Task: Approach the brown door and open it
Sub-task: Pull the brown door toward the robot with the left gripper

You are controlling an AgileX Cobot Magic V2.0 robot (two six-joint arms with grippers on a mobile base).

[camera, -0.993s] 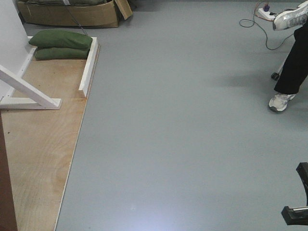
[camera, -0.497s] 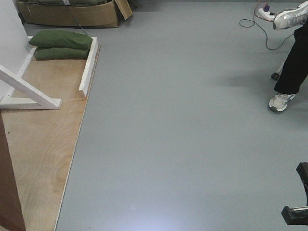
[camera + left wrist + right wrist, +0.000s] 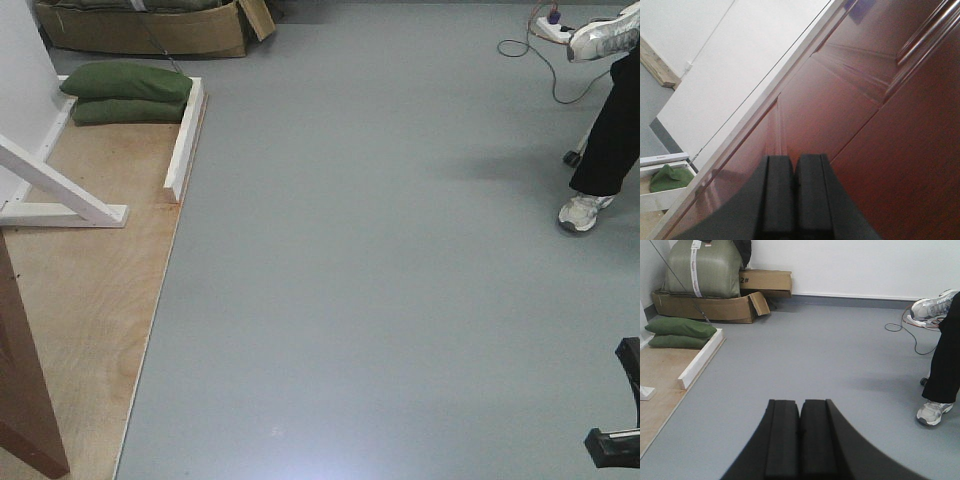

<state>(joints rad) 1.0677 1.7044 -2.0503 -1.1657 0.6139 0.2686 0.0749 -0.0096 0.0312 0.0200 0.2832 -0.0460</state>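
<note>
Both pincers are squeezed shut with nothing in them. The left gripper (image 3: pixel 795 164) sits right up close to the glossy brown door (image 3: pixel 865 130), though I can't tell if it's actually touching. The right gripper (image 3: pixel 800 406) just points out over the grey floor (image 3: pixel 830 355). From the front, the door's corner pokes in at lower left over the plywood board (image 3: pixel 90 300), further into view than half a second ago.

Front: high, tilted down. Left wrist: close on brown door (image 3: pixel 865 125). Right wrist: low, forward; shares sandbags (image 3: pixel 680 329) with front.
</note>
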